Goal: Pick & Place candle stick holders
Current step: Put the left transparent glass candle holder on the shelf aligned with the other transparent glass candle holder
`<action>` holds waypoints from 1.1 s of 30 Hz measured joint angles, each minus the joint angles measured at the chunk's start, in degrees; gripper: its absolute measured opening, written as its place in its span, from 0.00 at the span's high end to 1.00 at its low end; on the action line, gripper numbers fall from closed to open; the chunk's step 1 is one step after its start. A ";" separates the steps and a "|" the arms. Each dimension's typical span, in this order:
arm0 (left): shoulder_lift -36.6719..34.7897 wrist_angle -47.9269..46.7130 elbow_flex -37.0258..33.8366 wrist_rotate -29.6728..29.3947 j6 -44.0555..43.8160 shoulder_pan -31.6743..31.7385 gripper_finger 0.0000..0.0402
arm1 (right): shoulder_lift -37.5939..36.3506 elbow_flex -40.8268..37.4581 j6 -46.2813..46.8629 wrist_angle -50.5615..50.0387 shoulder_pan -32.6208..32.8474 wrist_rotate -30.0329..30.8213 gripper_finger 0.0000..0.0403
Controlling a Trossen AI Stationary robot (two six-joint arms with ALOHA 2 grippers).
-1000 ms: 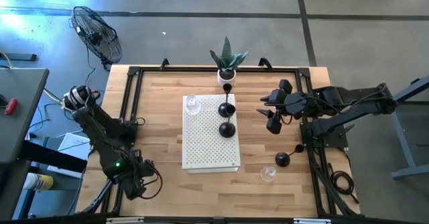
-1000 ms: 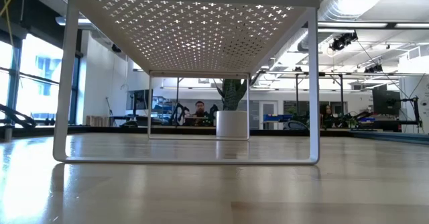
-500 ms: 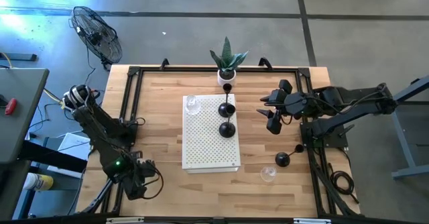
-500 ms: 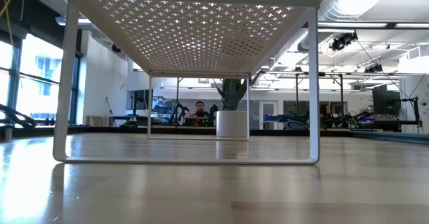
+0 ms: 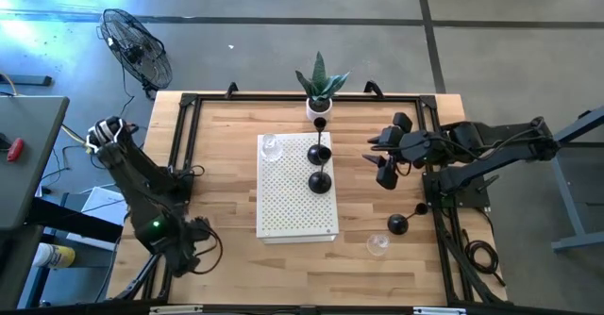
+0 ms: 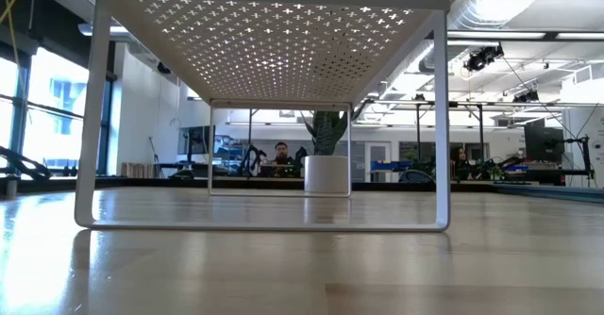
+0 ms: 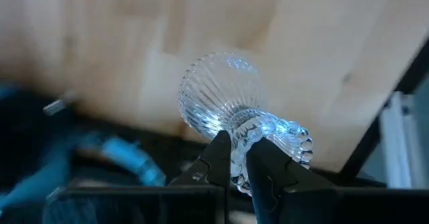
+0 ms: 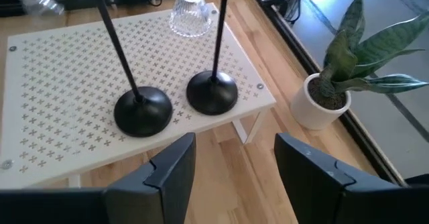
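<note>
- High view showed two black holders (image 5: pixel 320 181) and one glass holder (image 5: pixel 272 146) on the white rack (image 5: pixel 288 216); others off it
- Left gripper (image 7: pixel 238 172) was clamped on a clear glass holder (image 7: pixel 231 110) near the table's front-left corner
- Right gripper (image 8: pixel 231 160) stood apart, empty, beside the rack

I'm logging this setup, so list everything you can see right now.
Rack: one, white, perforated, mid-table.
Black holders: at least three; two on the rack, one on the table by the right arm.
Glass holders: three, clear; one on the rack's far left corner, one on the table at front right, one in the left pincer.
Plant: one, green, white pot, far edge.
Fan: one, black, on the floor.
People: two, far back in the room.
Left pincer: shut on a glass holder, front left corner.
Right pincer: open, right of the rack.
</note>
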 joint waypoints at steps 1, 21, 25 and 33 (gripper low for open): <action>-0.17 -2.66 1.79 -0.53 -0.20 0.00 0.94 | 0.00 0.00 -0.10 -0.09 0.09 -0.32 0.52; -0.72 -19.98 37.58 -7.89 19.16 21.00 0.95 | 0.02 0.00 0.54 -1.61 5.13 0.03 0.52; -0.72 -19.91 42.17 -6.21 28.64 28.98 0.95 | 0.02 0.00 1.01 -1.86 5.85 1.43 0.52; -0.72 -19.72 48.83 -4.44 51.00 41.54 0.95 | 0.02 0.00 0.52 -1.88 5.55 4.24 0.52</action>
